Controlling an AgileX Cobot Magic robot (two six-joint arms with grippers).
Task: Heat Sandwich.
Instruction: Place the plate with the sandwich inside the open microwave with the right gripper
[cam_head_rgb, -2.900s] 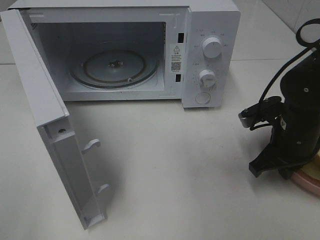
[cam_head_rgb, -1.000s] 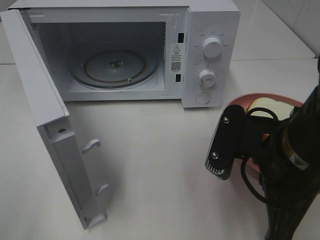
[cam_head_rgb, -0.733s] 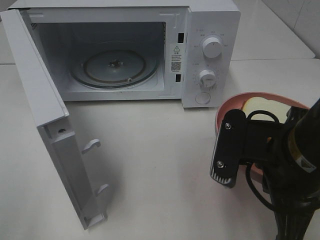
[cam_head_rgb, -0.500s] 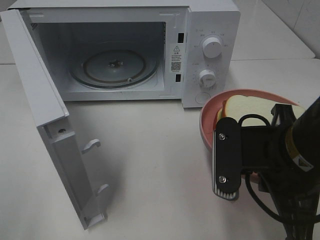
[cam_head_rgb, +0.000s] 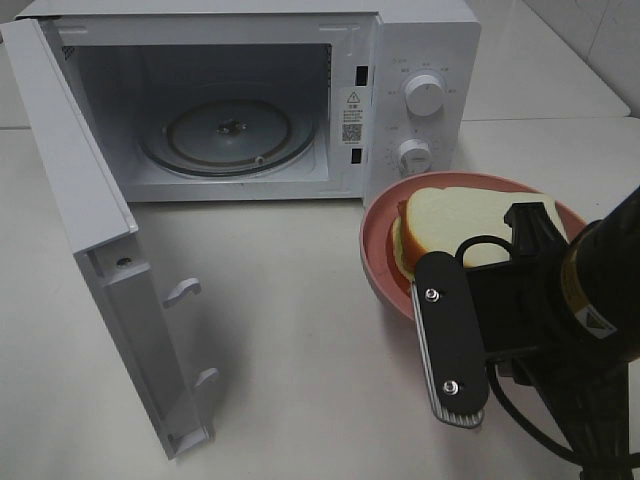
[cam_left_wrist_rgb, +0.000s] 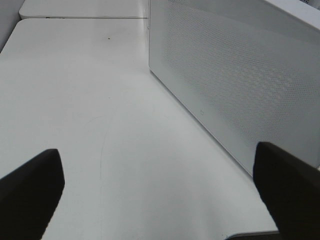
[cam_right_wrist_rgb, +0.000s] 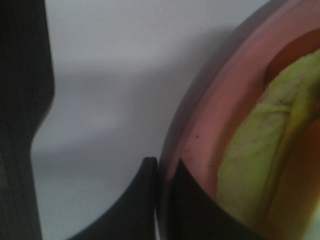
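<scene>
The sandwich (cam_head_rgb: 452, 220), white bread over a pale yellow-green filling (cam_right_wrist_rgb: 250, 175), lies on a round pink plate (cam_head_rgb: 378, 252). The plate hangs above the table, just right of the microwave's open mouth. My right gripper (cam_right_wrist_rgb: 162, 170) is shut on the plate's rim (cam_right_wrist_rgb: 200, 135), one finger above it and one below. In the exterior high view the black right arm (cam_head_rgb: 560, 320) hides that grip. The microwave (cam_head_rgb: 425, 50) has its door (cam_head_rgb: 90, 230) swung wide open, and its glass turntable (cam_head_rgb: 230, 130) is bare. My left gripper (cam_left_wrist_rgb: 160, 200) stands open beside the microwave's open door.
The open door juts out over the table's left front. Two round knobs (cam_head_rgb: 424, 95) sit on the microwave's control panel. Bare white tabletop (cam_head_rgb: 290, 330) lies between the door and the plate. The left arm is out of the exterior high view.
The right arm has lifted the plate with the sandwich from the table's right edge and carried it left, toward the microwave's front. The left gripper has not moved.
</scene>
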